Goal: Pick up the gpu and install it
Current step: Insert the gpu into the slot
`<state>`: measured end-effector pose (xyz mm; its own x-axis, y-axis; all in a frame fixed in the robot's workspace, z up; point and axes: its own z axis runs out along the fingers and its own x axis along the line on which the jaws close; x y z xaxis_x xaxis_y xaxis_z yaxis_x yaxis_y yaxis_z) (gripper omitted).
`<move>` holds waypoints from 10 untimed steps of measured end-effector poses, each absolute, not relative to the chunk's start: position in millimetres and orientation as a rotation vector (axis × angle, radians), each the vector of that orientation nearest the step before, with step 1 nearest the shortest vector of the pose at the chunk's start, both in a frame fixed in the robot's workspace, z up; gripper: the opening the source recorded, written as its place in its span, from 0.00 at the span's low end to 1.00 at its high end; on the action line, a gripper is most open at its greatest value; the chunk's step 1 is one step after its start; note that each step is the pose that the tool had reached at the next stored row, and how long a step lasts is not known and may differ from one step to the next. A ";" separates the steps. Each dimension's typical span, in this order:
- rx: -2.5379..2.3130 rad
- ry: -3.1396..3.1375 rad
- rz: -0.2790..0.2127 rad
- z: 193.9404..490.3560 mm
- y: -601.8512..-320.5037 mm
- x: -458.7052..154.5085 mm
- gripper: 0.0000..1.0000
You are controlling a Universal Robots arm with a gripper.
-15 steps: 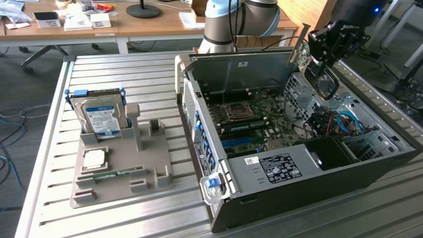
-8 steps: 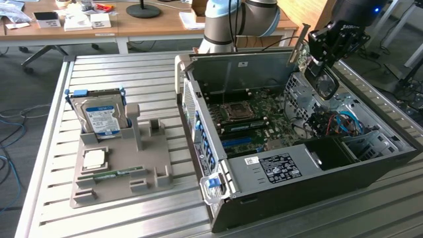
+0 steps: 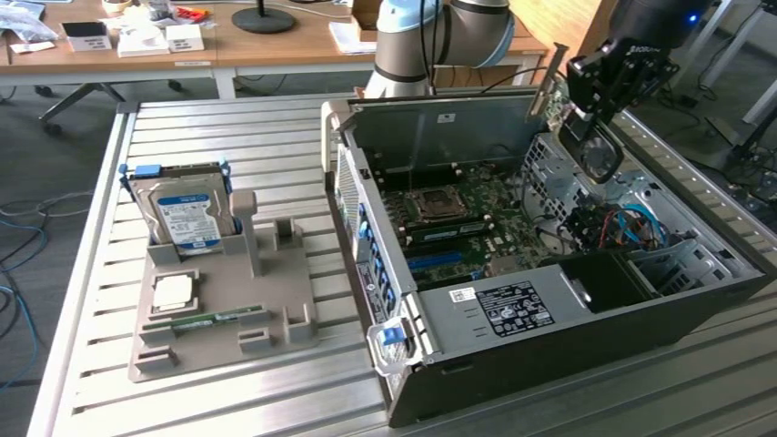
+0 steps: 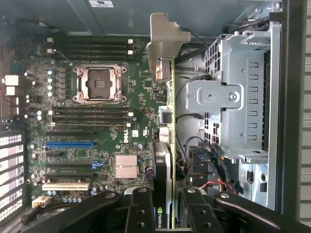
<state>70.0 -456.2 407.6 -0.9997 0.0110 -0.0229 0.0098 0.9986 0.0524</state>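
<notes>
- one gpu [image 3: 592,146] [image 4: 164,160] hangs in the air over the open computer case [image 3: 680,309], its silver end bracket [image 3: 547,86] [image 4: 164,43] pointing up and away from the gripper.
- the gripper [image 3: 598,91] [image 4: 167,199] has its fingers [image 4: 141,208] clamped on the card, one on each flat face.
- in the wrist view the card is edge-on, above the line between the motherboard [image 4: 141,97] and the drive cage [image 4: 238,97].
- inside the case: an empty cpu socket [image 3: 434,205] [image 4: 99,83], a bare blue slot [image 4: 70,144], and loose cables [image 3: 625,223] by the cage.
- the case top is open, with clear air between the card and the board.
- a grey tray [image 3: 206,346] on the slatted table [image 3: 158,127], well apart from the case, holds an upright hard drive [image 3: 188,214], a cpu chip [image 3: 174,291] and a memory stick [image 3: 206,320].
</notes>
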 end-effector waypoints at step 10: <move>-0.126 3.117 0.083 407.6 -456.2 69.9 0.27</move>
<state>69.9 -456.2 407.6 -0.9965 -0.0803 -0.0229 -0.0814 0.9953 0.0524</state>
